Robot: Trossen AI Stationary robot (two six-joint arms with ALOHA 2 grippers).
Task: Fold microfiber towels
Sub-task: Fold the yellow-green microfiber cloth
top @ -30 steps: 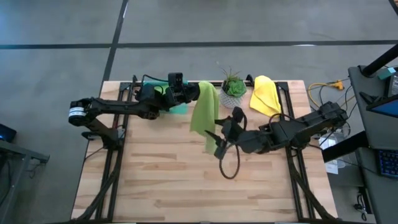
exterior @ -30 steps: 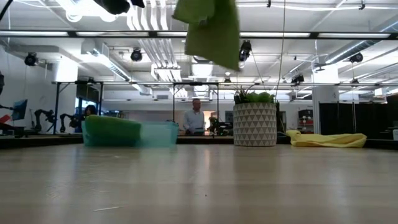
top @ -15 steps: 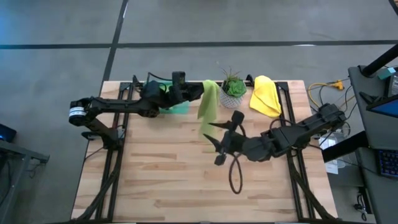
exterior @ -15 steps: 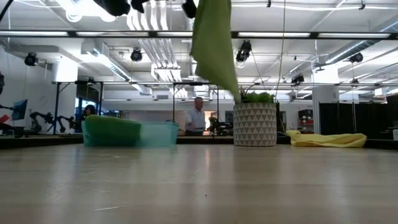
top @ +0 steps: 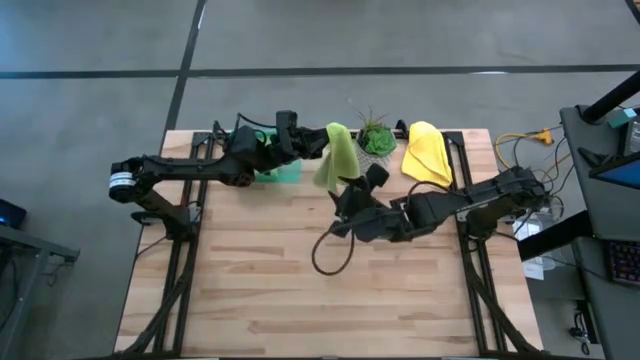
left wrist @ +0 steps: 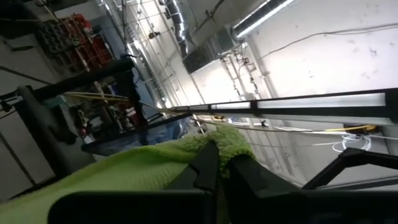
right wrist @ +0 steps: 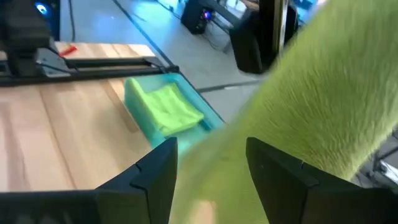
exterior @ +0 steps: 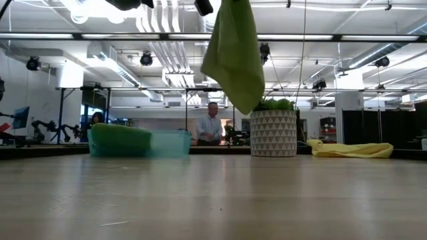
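A lime green microfiber towel (top: 336, 160) hangs in the air over the table's far middle, its lower tip (exterior: 245, 107) well above the wood. My left gripper (top: 318, 148) is shut on its top. My right gripper (top: 346, 192) is open just near of the towel. In the right wrist view its fingers (right wrist: 155, 171) stand on either side of the hanging cloth (right wrist: 305, 93). A yellow towel (top: 427, 152) lies crumpled at the far right. Another lime green towel (right wrist: 166, 107) lies folded in the see-through tray (top: 268, 168). My left gripper pinches the towel's upper edge (left wrist: 231, 144) between its two shut fingers, coming from the table's left and slanting a little upward. The cloth bunches at the fingers and hangs slack below them, clear of the table. Whether my right gripper touches the towel, I cannot tell.
A potted plant (top: 376, 140) in a white patterned pot (exterior: 273, 132) stands at the far edge, just right of the hanging towel. The tray (exterior: 167, 142) sits at the far left. A black cable loop (top: 330, 255) dangles under the right arm. A person stands in the room beyond.
My right gripper has swung toward the table's far edge, up to the hanging towel, staying open. My left gripper has tipped upward in place. The towel's free end has dropped lower, and it hangs more straight down under the left gripper.
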